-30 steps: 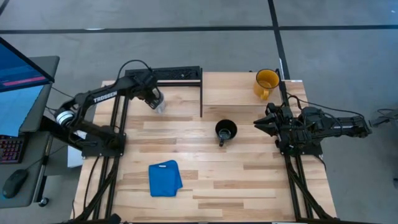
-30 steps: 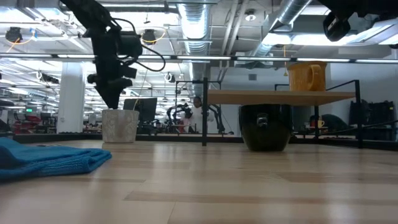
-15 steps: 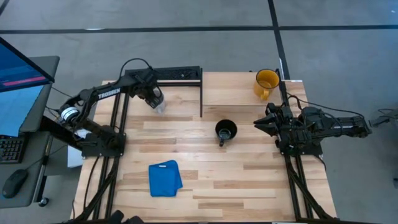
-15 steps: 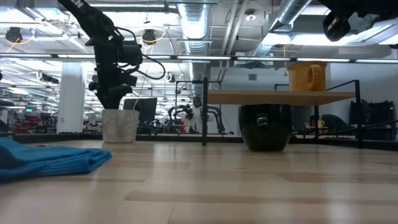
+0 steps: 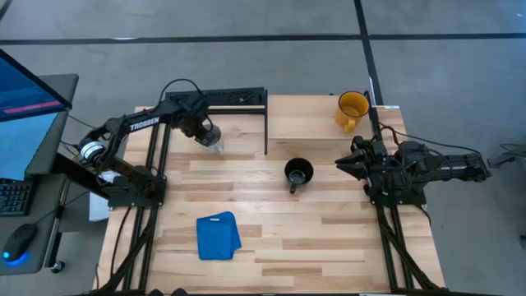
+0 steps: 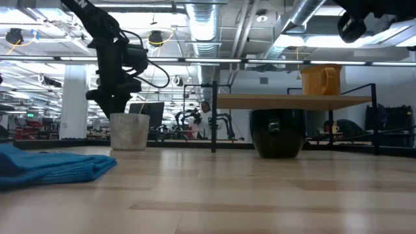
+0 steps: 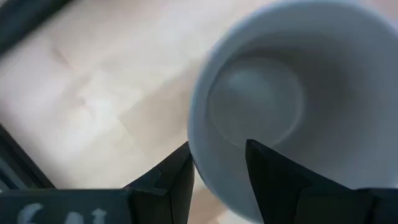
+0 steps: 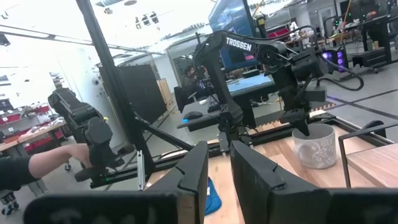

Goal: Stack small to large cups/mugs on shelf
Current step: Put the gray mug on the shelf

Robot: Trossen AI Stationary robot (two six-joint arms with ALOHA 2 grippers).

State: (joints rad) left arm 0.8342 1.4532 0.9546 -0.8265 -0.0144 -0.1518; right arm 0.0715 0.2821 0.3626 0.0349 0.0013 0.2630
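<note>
A pale grey-white mug (image 5: 215, 145) (image 6: 129, 132) stands upright on its base at the tabletop's far left. My left gripper (image 5: 206, 134) (image 7: 217, 147) points down over it and is open. One finger (image 7: 273, 180) is inside the mug (image 7: 261, 106) and the other (image 7: 171, 183) is outside its wall. A yellow mug (image 5: 352, 108) (image 6: 320, 79) stands on the shelf (image 5: 306, 123) (image 6: 292, 101). A black mug (image 5: 297, 173) (image 6: 277, 132) stands on the tabletop in front of the shelf. My right gripper (image 5: 339, 164) (image 8: 219, 147) hangs level at the right, its fingers narrowly apart with nothing between them. My left gripper comes from above with the mug's rim (image 7: 198, 158) between its fingers, one inside and one outside. I cannot tell whether either finger touches the wall. The mug stands upright on the table.
A folded blue cloth (image 5: 218, 236) (image 6: 45, 166) lies near the table's front left. A black bar (image 5: 234, 97) runs along the far edge behind the left gripper. A person's hand with a controller (image 8: 74, 155) shows beyond the table. Bare wood lies between the cloth and the black mug.
My left gripper has sunk a little over the grey-white mug and its wrist has turned. Its fingers have kept the same gap. My right arm has kept still.
</note>
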